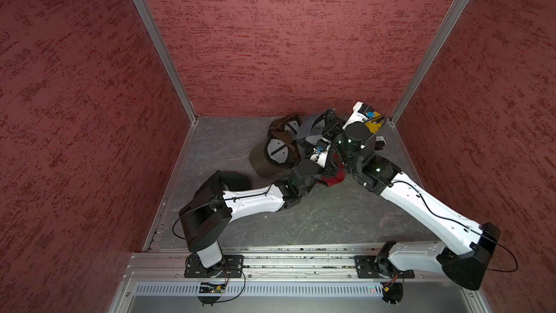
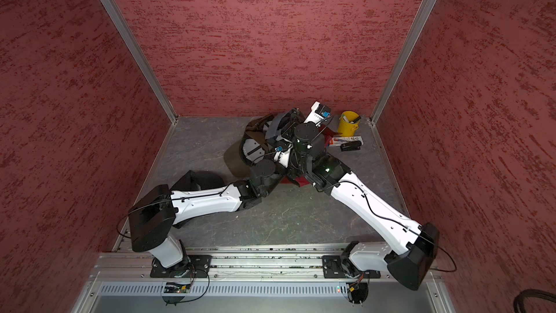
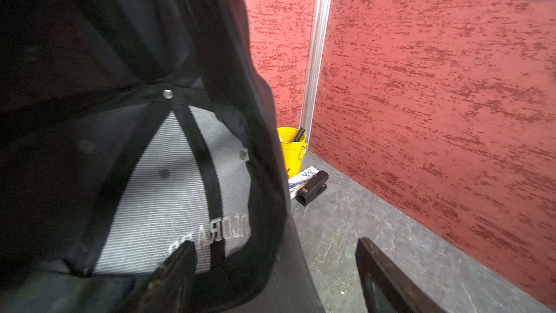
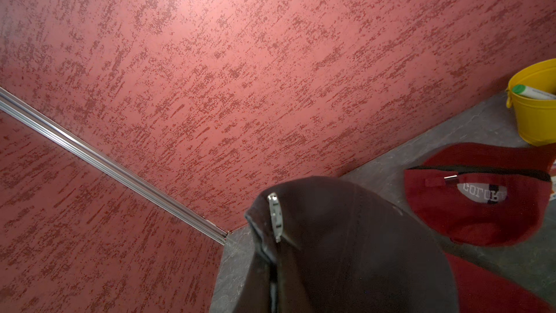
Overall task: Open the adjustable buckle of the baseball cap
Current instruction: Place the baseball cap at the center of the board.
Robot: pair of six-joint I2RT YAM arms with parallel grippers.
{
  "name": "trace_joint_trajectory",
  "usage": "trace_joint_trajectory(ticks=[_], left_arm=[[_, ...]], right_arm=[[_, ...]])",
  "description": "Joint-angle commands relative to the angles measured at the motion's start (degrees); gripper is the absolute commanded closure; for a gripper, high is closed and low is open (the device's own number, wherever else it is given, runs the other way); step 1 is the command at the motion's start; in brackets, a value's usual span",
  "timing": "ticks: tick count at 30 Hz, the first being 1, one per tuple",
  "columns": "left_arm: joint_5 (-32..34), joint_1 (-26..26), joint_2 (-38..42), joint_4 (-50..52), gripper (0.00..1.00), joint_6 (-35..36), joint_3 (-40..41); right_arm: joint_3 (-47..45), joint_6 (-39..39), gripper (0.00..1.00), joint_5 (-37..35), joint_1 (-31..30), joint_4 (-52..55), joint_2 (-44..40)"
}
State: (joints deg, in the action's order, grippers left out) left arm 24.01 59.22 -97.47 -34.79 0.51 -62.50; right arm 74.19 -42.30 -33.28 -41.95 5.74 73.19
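Red walls enclose a grey bench (image 1: 331,221). Your right hand (image 1: 326,120) is clenched on the dark cap (image 3: 168,176) and holds it raised near the back wall. The buckle (image 4: 275,218) shows on the strap and appears closed. Your left hand (image 3: 279,278) is released, with one finger (image 3: 177,266) against the cap's rim and the other clear. Step in hand: approach to the buckle. The next move, in my judgement, calls for the left hand to reach the buckle's flap and lift it against the right's grip.

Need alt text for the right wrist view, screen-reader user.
A dark cap hangs close to the camera, its silver buckle showing on the edge. Beyond it a red cap lies on the grey table, near a yellow bucket, with red textured walls behind.
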Motion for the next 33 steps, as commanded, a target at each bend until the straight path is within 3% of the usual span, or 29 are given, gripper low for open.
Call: trace_joint_trajectory(ticks=[1,10,17,22,25,27,33], left_arm=[[3.4,0.4,-0.9,-0.8,0.24,2.2,-2.0],[1.2,-0.3,2.0,1.9,0.73,4.1,1.0],[-6.2,-1.3,7.0,9.8,0.98,2.8,2.1],[-15.3,-2.9,9.8,16.7,1.0,-1.1,0.9],[-22.7,-4.6,9.7,20.1,1.0,-5.7,-1.1],[-27.1,-5.6,8.7,21.6,1.0,-8.5,-3.0],[-34.6,-6.4,1.7,27.2,1.0,-18.0,-13.4]], right_arm=[[-0.5,-2.1,1.0,0.6,-0.1,-1.5,-2.4],[-2.4,-1.3,1.0,2.3,0.1,-3.9,-3.2],[-5.2,3.5,1.0,2.7,0.4,-7.1,-4.5],[-6.8,9.2,0.84,3.9,2.0,-8.0,-6.8],[-7.7,14.5,0.57,3.9,3.2,-8.2,-9.6],[-8.1,18.3,0.47,2.7,4.1,-7.5,-12.4],[-9.2,25.4,0.36,-6.5,5.9,-1.1,-22.4]])
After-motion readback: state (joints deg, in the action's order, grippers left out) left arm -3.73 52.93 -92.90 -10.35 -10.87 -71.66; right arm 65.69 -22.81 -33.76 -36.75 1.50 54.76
